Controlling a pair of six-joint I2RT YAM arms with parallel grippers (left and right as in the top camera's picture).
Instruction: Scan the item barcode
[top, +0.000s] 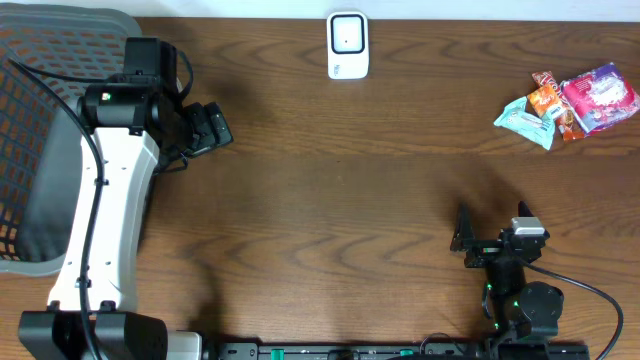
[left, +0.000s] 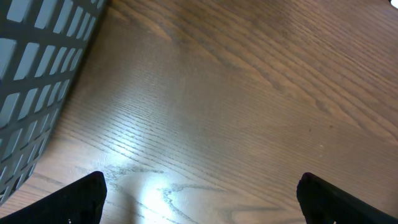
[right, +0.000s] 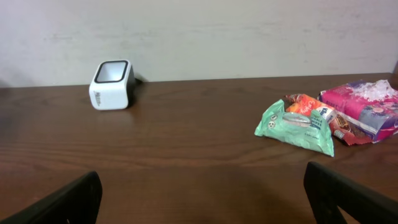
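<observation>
A white barcode scanner (top: 348, 45) stands at the table's far edge, also seen at the left of the right wrist view (right: 112, 84). At the far right lie three snack packets: a teal one (top: 525, 120) (right: 295, 127), an orange one (top: 548, 100) (right: 314, 112) and a pink one (top: 600, 97) (right: 364, 109). My left gripper (top: 215, 128) (left: 200, 186) hangs open over bare wood at the left, holding nothing. Near the front right, my right gripper (top: 468, 240) (right: 202, 186) is open and empty, well short of the packets.
A grey mesh basket (top: 40, 120) (left: 31, 74) sits at the table's left end, just beside the left arm. A pale wall rises behind the table's far edge.
</observation>
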